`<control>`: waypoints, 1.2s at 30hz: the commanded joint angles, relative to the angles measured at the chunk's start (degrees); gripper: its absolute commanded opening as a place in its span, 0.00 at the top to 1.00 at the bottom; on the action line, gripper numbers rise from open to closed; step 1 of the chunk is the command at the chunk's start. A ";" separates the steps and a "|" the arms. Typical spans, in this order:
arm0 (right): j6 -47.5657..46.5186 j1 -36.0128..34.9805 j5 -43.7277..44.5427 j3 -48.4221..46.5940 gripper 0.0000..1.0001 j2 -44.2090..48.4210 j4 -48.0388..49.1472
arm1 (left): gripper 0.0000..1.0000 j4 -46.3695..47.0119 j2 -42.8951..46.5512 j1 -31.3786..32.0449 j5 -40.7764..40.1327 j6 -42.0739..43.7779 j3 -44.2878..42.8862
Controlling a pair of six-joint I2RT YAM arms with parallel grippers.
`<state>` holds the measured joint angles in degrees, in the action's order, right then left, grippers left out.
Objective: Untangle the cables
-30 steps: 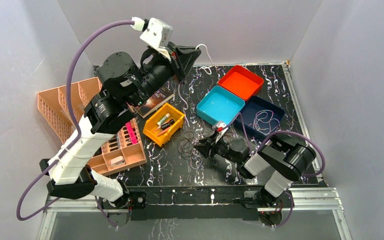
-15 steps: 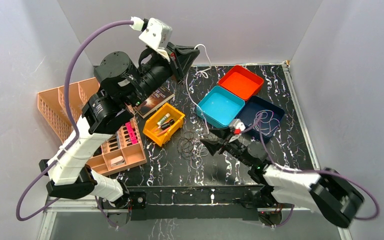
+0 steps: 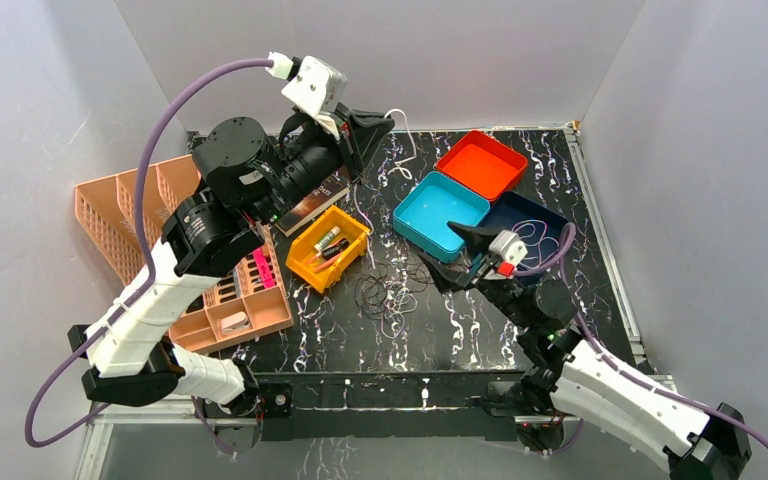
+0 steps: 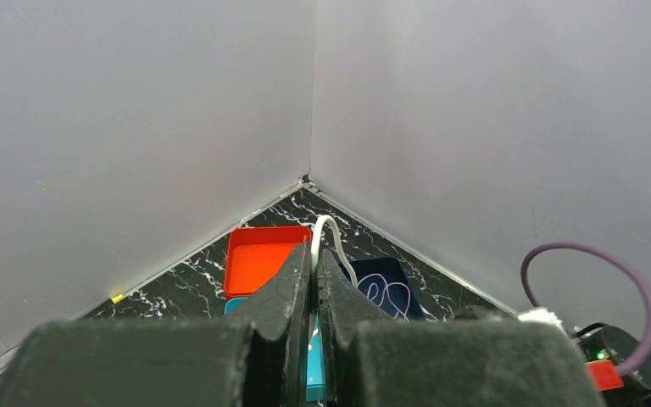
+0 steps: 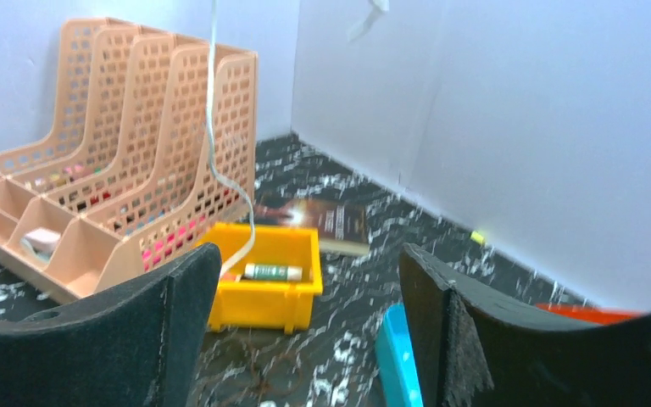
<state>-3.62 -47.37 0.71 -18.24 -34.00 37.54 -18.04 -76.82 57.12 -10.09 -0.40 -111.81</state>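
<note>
One pale cable [image 4: 325, 231] is pinched in the raised left pincer [image 4: 314, 254]; the tangle [image 3: 385, 290] lies below it, just beside the spread right pincer [image 3: 448, 258]. Separation is judged underway; the tangle should next be held down.

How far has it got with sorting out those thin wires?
Partly done, it seems. One pale cable lies alone in the navy tray. In hand: the left gripper, raised high, is shut on a white cable that hangs down from it. Left to do: a curly dark tangle on the table, near the open, empty right gripper.
</note>
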 commanded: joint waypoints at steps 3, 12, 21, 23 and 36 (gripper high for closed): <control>-10.62 -0.35 -6.04 -11.73 0.09 -5.27 6.74 | 1.00 0.98 2.44 0.01 -1.07 -0.51 0.80; -15.68 -0.35 -12.82 -22.61 0.02 -13.81 8.79 | 1.00 0.46 2.61 0.01 -1.41 -0.69 1.05; -13.12 -0.31 -10.19 -28.71 0.02 -20.37 11.66 | 1.00 0.36 2.07 0.01 -0.64 -0.93 0.68; -11.71 -0.35 -10.59 -30.21 0.02 -21.85 11.34 | 1.00 0.38 2.00 0.02 -0.56 -1.00 0.46; -2.47 -0.34 -10.80 -34.60 0.04 -28.69 12.15 | 1.00 0.77 1.58 0.01 -0.16 -1.60 0.39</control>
<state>-9.52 -47.37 -10.90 -49.10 -61.95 45.69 -18.26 -76.38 57.10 -10.72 -1.56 -110.98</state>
